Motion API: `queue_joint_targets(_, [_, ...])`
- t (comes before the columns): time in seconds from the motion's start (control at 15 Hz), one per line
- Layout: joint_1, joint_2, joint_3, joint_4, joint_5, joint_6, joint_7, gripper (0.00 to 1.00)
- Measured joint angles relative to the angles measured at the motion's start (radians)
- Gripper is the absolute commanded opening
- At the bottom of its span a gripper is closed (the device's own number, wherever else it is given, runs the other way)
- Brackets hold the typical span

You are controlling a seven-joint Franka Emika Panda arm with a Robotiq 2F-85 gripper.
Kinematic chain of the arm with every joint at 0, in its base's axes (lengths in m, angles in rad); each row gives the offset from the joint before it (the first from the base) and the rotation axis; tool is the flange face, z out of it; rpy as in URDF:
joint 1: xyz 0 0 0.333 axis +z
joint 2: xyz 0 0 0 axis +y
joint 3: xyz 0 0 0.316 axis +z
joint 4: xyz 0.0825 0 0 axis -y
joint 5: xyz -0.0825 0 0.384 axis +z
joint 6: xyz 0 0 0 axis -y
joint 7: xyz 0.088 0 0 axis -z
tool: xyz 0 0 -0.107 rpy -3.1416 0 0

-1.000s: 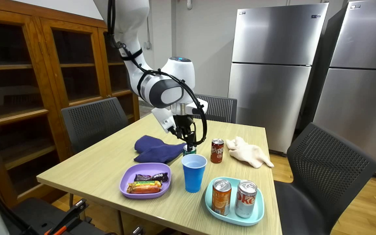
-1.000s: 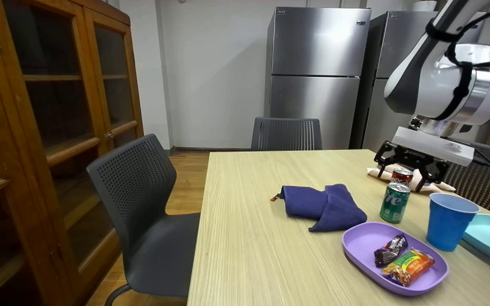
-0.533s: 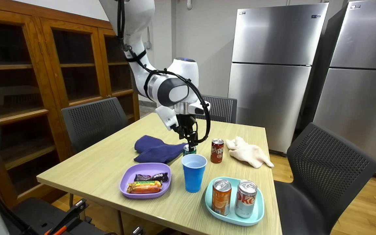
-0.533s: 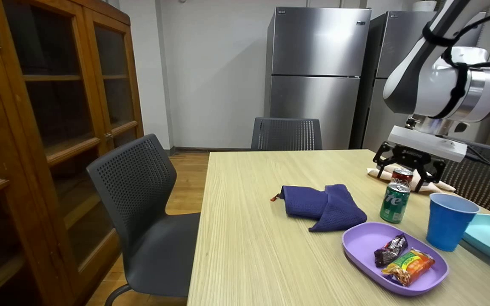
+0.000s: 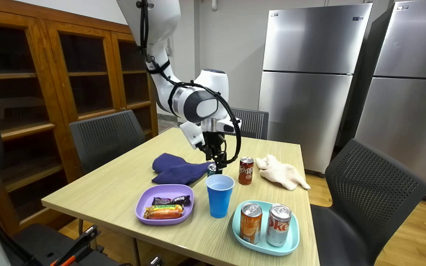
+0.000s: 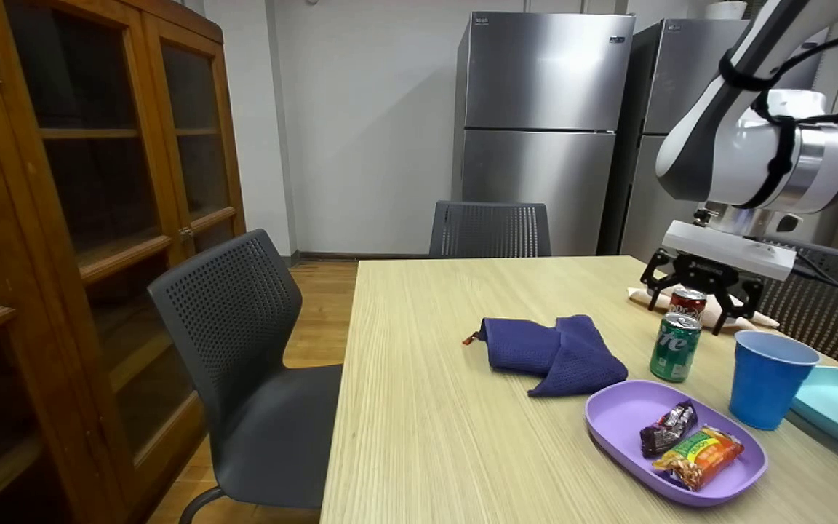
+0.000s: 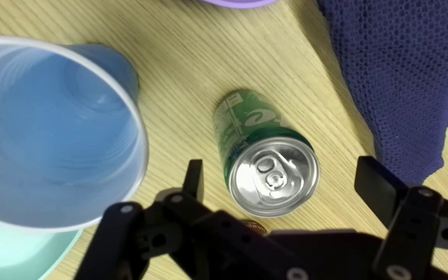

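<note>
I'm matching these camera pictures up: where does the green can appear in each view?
In an exterior view: green can, below centre, partly hidden.
In an exterior view: green can, right of centre, lower half.
In the wrist view: green can, near centre.
Shared landmark: the blue cup.

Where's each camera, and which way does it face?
Wrist view: by the open tool, facing down at the green soda can; fingers show.
Exterior view: beyond the near edge, angled down across the table; arm and tool show.
Exterior view: apparently at the table's near end, facing the far chair; arm and tool at frame right.
Both exterior views share the purple tray.
</note>
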Motion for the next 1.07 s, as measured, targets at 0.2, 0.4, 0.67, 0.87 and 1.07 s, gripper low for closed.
queue_joint_targets(0.2, [0.000,0.012,-0.002,0.007,0.000,-0.001,0.010,1.00])
queue_joint_targets(0.4, [0.000,0.024,-0.002,0.013,0.000,-0.001,0.018,1.00])
queue_joint_targets(0.67, [0.000,0.046,-0.002,0.025,0.000,-0.001,0.031,1.00])
queue_joint_targets(0.87, [0.000,0.058,-0.002,0.034,0.000,-0.001,0.039,1.00])
queue_joint_targets(1.07, [0.000,0.065,-0.002,0.040,0.000,-0.001,0.040,0.66])
